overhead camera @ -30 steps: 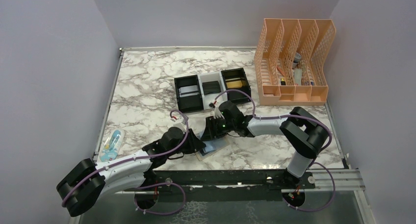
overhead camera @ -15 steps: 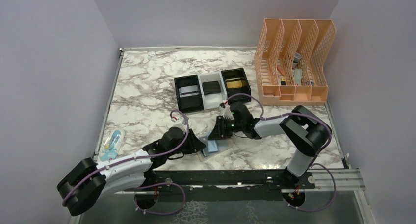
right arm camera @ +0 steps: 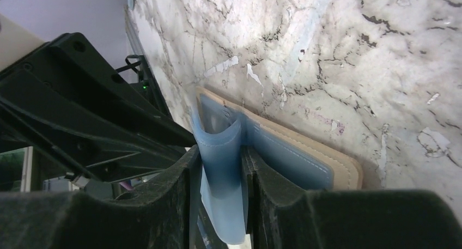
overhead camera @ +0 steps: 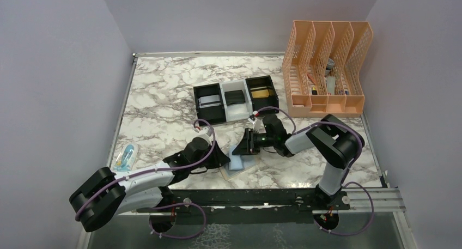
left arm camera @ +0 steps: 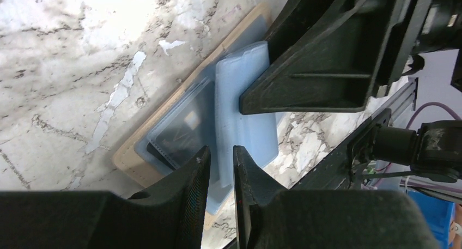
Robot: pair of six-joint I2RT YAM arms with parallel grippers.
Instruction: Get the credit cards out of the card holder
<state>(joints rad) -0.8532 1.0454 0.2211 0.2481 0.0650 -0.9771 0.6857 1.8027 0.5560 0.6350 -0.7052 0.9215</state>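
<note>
The tan card holder [overhead camera: 238, 165] [left arm camera: 132, 156] lies open near the table's front edge. Its bluish clear pockets [left arm camera: 242, 91] [right arm camera: 220, 151] stand up from the spine. A dark credit card [left arm camera: 182, 126] shows inside one flat pocket. My right gripper [overhead camera: 241, 149] [right arm camera: 220, 164] is part open around a raised pocket leaf. My left gripper [overhead camera: 220, 157] [left arm camera: 222, 157] sits at the holder's near-left edge, jaws almost together with the blue pocket edge in the narrow gap. A silvery card [overhead camera: 209, 102], a dark card [overhead camera: 235, 97] and a gold card [overhead camera: 261, 92] lie in the bins behind.
A row of black and white bins [overhead camera: 219, 117] stands behind the grippers. A peach mesh file organizer [overhead camera: 327, 69] holds small items at the back right. A blue packaged item [overhead camera: 124, 159] lies at the left edge. A metal rail [overhead camera: 283, 197] runs along the front.
My right gripper has swung to the right and tilted over, then narrowed around a blue pocket leaf. My left arm shifted slightly; its jaws stayed narrow.
</note>
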